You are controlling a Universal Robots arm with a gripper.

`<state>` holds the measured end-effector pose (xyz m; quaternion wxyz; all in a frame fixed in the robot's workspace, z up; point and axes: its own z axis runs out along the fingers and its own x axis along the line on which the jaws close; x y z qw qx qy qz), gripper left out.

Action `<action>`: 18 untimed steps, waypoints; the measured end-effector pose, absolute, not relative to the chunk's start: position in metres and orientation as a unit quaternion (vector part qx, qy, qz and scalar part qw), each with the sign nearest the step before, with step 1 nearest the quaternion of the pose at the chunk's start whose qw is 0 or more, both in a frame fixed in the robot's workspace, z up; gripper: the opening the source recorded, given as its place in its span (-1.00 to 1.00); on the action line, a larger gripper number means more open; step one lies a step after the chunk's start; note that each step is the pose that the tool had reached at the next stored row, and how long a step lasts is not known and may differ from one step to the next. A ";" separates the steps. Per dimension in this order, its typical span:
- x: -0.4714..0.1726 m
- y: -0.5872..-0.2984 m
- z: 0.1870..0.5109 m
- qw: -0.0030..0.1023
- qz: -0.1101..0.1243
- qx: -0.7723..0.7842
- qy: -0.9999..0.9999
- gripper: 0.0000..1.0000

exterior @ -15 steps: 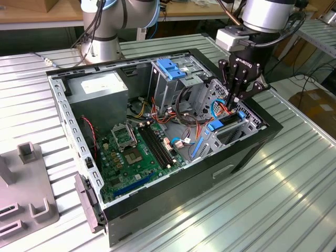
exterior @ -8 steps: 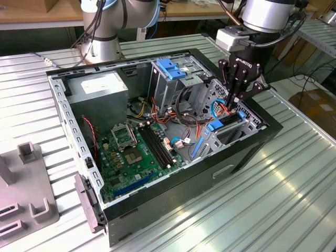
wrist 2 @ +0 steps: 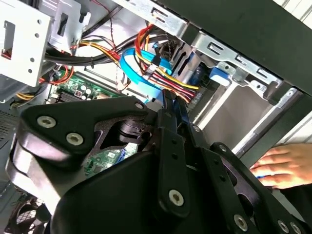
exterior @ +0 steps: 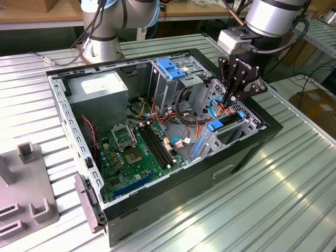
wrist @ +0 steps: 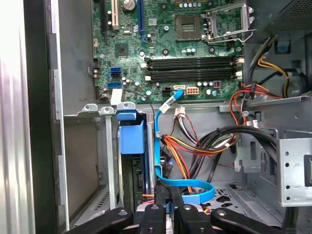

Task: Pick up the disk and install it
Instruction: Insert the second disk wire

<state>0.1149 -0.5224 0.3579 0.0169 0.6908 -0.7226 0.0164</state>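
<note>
One gripper [exterior: 231,100] hangs inside the open case [exterior: 247,152], at its corner on the exterior view's right, above the lower drive bay. Jaws are pressed nearly together in both wrist views [wrist 2: 170,105] [wrist: 170,207].

The disk [wrist: 131,139] stands on edge in that bay. In the first wrist view its blue rail tab is on top and the dark body runs down toward the fingertips [wrist: 161,214]. The exterior view gives a dark body between two blue tabs [exterior: 218,125] below the gripper. Whether gripper and disk touch, cannot tell.

A blue cable [wrist: 185,190] loops just beside the fingers and also crosses the second wrist view [wrist 2: 136,73]. The second wrist view has a hand [wrist 2: 280,165] resting outside the case wall. The first wrist view looks straight onto the motherboard [wrist: 170,48]. The exterior view adds the cage [exterior: 170,68] with its blue handle at the far edge, the power supply [exterior: 100,89] in the far corner on its left, and the ribbed table [exterior: 262,210].
</note>
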 end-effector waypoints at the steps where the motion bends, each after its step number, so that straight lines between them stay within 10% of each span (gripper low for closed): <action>1: 0.115 -0.523 0.358 0.017 0.016 0.691 -0.723 -0.68; 18: 0.097 -0.530 0.357 -0.005 0.034 0.696 -0.718 -0.68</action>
